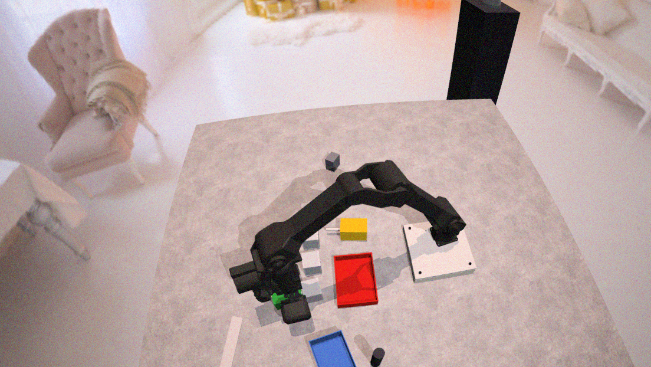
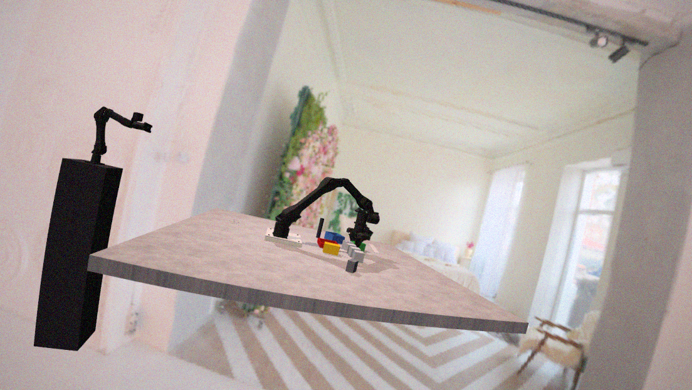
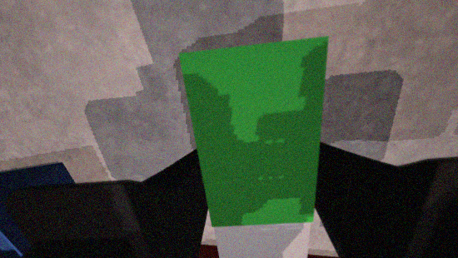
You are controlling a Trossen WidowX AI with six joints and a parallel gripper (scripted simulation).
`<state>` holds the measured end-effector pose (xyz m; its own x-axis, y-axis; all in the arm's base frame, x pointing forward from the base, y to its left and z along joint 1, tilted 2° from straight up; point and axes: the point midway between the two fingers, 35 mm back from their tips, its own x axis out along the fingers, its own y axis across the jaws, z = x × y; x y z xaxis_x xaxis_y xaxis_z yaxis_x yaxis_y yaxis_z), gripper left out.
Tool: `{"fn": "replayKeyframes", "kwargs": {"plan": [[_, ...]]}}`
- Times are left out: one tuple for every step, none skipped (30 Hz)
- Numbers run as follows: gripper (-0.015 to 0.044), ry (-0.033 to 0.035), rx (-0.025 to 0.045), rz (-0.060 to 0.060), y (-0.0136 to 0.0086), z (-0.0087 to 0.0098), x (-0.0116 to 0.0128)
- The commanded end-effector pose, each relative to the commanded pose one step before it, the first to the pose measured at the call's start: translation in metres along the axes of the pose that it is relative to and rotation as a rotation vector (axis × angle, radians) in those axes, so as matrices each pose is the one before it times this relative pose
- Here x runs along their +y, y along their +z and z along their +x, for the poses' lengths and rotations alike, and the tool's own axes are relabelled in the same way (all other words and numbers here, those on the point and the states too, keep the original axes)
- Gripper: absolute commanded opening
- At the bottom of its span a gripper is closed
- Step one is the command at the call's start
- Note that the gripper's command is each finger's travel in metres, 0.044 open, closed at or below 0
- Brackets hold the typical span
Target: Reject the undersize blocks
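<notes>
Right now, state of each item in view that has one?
Pincer: shut on the green gauge.
Green gauge: gripped, at a steel block; insertion depth unclear.
Red tray: no block inside.
Black cylinder: upright.

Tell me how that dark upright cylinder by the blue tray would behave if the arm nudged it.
The dark cylinder looks tall and narrow, so it would probably tip easily. Its round side suggests it might then roll.
</notes>
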<state>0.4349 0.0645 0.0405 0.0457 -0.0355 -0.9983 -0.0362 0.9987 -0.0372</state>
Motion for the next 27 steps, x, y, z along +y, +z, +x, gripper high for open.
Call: {"fn": "replayKeyframes", "kwargs": {"plan": [[0.0, 0.00121, -0.01715, 0.0035, 0.00638, -0.00501, -0.00019], [0.0, -0.00005, -0.00033, 0.0004, 0.00064, -0.00027, -0.00004], [0.0, -0.00005, -0.00033, 0.0004, 0.00063, -0.00026, -0.00004], [0.0, -0.00004, -0.00026, 0.0003, 0.0005, -0.00021, -0.00003], [0.0, -0.00003, -0.00016, 0.0002, 0.0003, -0.00013, -0.00002], [0.0, -0.00001, -0.00005, 0.0001, 0.0001, -0.00004, -0.00001], [0.0, 0.0, 0.0, 0.0, 0.0, 0.0, 0.0], [0.0, 0.0, 0.0, 0.0, 0.0, 0.0, 0.0], [0.0, 0.0, 0.0, 0.0, 0.0, 0.0, 0.0], [0.0, 0.0, 0.0, 0.0, 0.0, 0.0, 0.0], [0.0, 0.0, 0.0, 0.0, 0.0, 0.0, 0.0], [0.0, 0.0, 0.0, 0.0, 0.0, 0.0, 0.0], [0.0, 0.0, 0.0, 0.0, 0.0, 0.0, 0.0], [0.0, 0.0, 0.0, 0.0, 0.0, 0.0, 0.0], [0.0, 0.0, -0.00003, 0.0, 0.00012, 0.00004, 0.0], [0.0, 0.0, -0.00006, 0.0, 0.00025, 0.00009, 0.00001], [0.0, 0.0, -0.00008, 0.0, 0.00033, 0.00012, 0.00001], [0.0, 0.0, -0.00011, 0.0, 0.00043, 0.00015, 0.00001], [0.0, 0.0, -0.00013, 0.0, 0.00054, 0.00019, 0.00002], [0.0, 0.0, -0.00016, 0.0, 0.00067, 0.00024, 0.00002], [0.0, 0.0, -0.00019, 0.0, 0.00077, 0.00028, 0.00002], [0.0, 0.0, -0.0002, 0.0, 0.00081, 0.0003, 0.00002], [0.0, 0.0, -0.0002, 0.0, 0.00082, 0.0003, 0.00002], [0.0, 0.0, -0.00017, 0.0, 0.00067, 0.00025, 0.00002], [0.0, 0.0, -0.0001, 0.0, 0.00041, 0.00015, 0.00001], [0.0, 0.0, -0.00003, 0.0, 0.00014, 0.00005, 0.0], [0.0, 0.0, 0.0, 0.0, 0.0, 0.0, 0.0]]}}
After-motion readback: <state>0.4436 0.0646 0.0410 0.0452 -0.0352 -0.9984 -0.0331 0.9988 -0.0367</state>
